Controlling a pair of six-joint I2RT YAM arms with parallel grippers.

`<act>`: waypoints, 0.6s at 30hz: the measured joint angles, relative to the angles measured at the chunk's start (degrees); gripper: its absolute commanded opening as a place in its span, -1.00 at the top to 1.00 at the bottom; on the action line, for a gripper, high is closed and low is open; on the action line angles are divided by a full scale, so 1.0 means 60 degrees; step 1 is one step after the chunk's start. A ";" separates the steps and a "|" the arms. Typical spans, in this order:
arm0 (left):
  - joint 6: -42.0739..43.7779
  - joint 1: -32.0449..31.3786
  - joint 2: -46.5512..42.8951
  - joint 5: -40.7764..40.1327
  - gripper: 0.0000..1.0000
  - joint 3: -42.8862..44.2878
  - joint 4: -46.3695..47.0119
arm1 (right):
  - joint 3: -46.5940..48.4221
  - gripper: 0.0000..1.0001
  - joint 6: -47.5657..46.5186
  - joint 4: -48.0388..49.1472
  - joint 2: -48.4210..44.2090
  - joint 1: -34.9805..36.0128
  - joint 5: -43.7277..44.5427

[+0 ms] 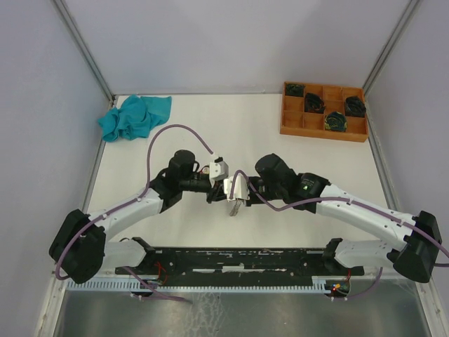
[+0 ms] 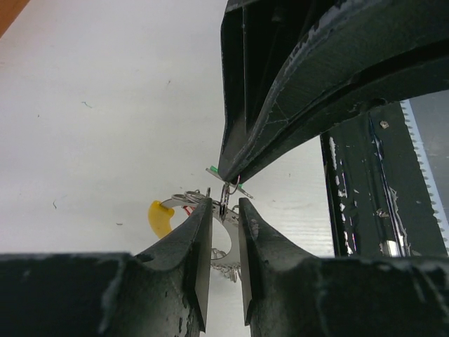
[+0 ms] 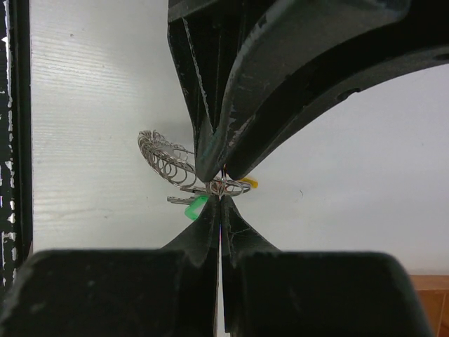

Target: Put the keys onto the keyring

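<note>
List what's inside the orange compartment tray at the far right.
The orange compartment tray holds four black round coils with green marks, in separate compartments; the other compartments look bare. Anything beneath the coils is hidden.

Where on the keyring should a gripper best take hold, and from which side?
Likely the ribbed arc of the keyring, which sticks out free beside the shut right gripper. Come from that open side, jaws across the wire; the fingertip zone is crowded.

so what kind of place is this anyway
Most likely a robotics lab cell: two robot arms bolted at the near edge of a white table, pale walls on a metal frame closing it in, and an orange compartment tray.
</note>
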 measured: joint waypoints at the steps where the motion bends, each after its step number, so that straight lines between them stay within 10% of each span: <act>1: 0.0000 0.0000 0.0036 0.0033 0.49 0.0026 -0.0004 | 0.0000 0.98 0.0000 0.0000 0.0000 0.0000 -0.0029; 18: 0.0080 -0.0029 0.0357 0.0244 0.95 0.0229 -0.0368 | 0.0004 0.98 0.0007 -0.0036 0.0051 0.0000 -0.0124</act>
